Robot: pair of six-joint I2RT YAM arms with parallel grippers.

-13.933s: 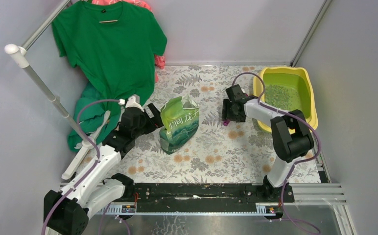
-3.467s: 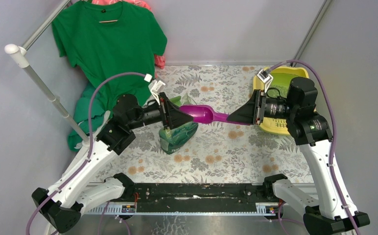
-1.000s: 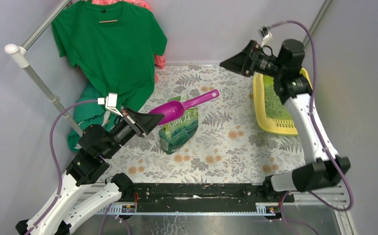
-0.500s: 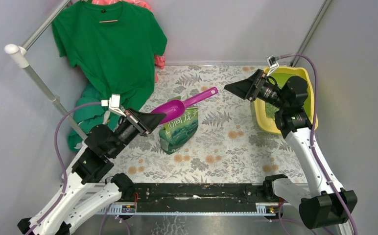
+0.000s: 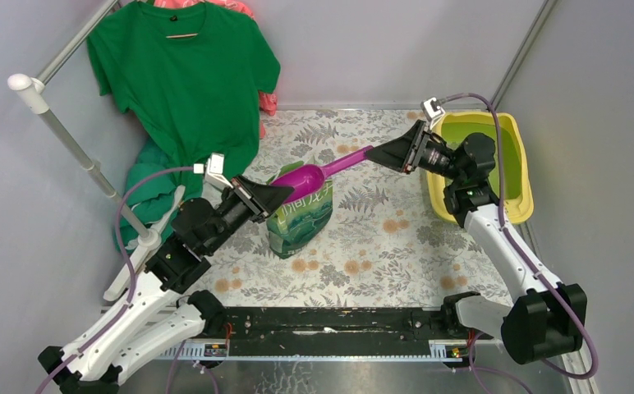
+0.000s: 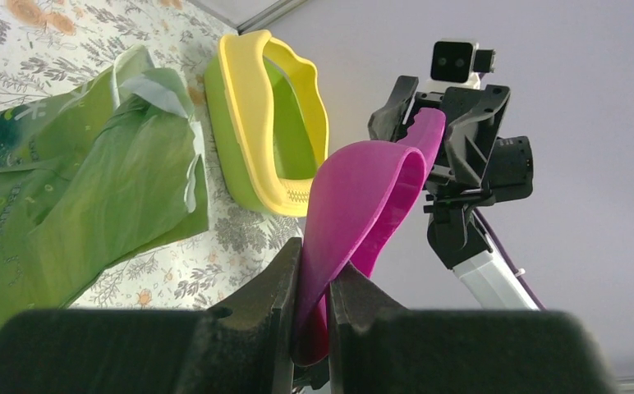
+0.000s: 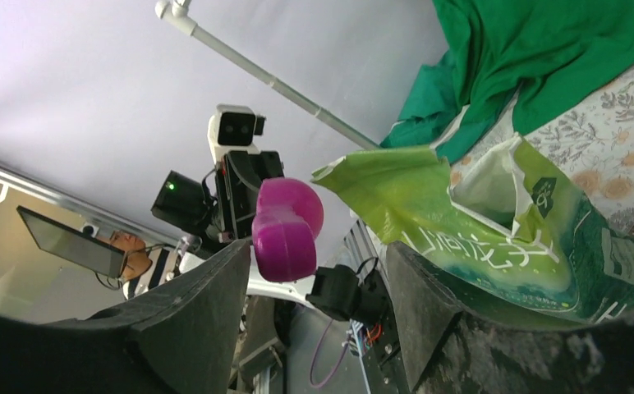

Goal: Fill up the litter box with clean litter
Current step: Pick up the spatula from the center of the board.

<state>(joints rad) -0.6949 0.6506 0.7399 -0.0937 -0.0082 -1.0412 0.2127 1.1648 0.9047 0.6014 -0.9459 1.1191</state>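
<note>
From my station, the scoop (image 5: 300,177) hangs in the air between the two arms, bowl to the left, handle pointing right and away. The left gripper (image 6: 312,279) is clenched on it: in its wrist view both fingers (image 6: 274,297) pinch the lip of the bowl's open front end, with purple plastic squeezed between them. The bowl tilts, open face up, right above the open mouth of the bag (image 5: 300,220).

The right gripper (image 7: 318,250) is released. Its wrist view shows the two fingers spread wide, with the rounded end of the handle sitting in the gap between them — daylight on both sides, no contact that I can see. From above, that claw points left at the handle's tip, roughly in line with it.

The box (image 5: 526,168) sits on the table (image 5: 379,246) in the far right corner, close against the right wall and well apart from the bag. The right arm crosses over its left side. I see the yellow rim and the green inside, but whether litter lies on the floor I cannot tell from any view.

The bag stands upright near the middle of the flowered table, its top torn open and sagging a little. Behind the left arm a green T-shirt (image 5: 182,82) hangs on a hanger at the far left, beside a slanted white pole (image 5: 71,141) — its hem bunches up on the table.
</note>
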